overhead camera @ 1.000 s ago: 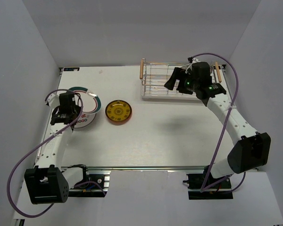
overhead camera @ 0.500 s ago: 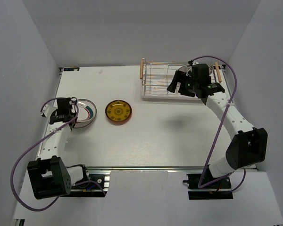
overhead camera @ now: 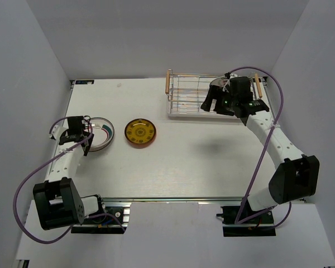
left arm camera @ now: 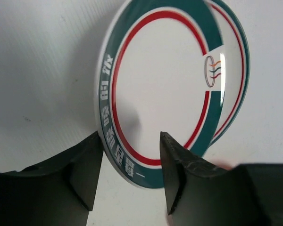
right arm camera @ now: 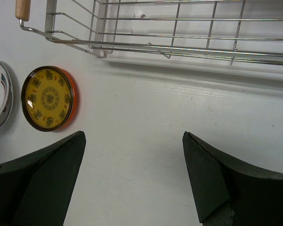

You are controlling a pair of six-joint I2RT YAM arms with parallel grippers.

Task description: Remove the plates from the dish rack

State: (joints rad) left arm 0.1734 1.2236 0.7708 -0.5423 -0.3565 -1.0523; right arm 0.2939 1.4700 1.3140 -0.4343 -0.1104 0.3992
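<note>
The left arm (overhead camera: pixel 66 163) is folding tightly at the left side, its forearm running forward from the base and its wrist tipping downward. The left claw (left arm camera: pixel 130 157) is pointing down at the worktop (overhead camera: pixel 201 151), and its two dark fingers (left arm camera: pixel 85 172) are standing apart with a clear gap between them.

The right arm (overhead camera: pixel 273 139) is stretching far forward from its base, its elbow bending so that the wrist is angling inward to the left. The right claw (right arm camera: pixel 134 162) is hanging above the worktop, and its jaws are gaping very wide, one at each lower corner of the right wrist view.
</note>
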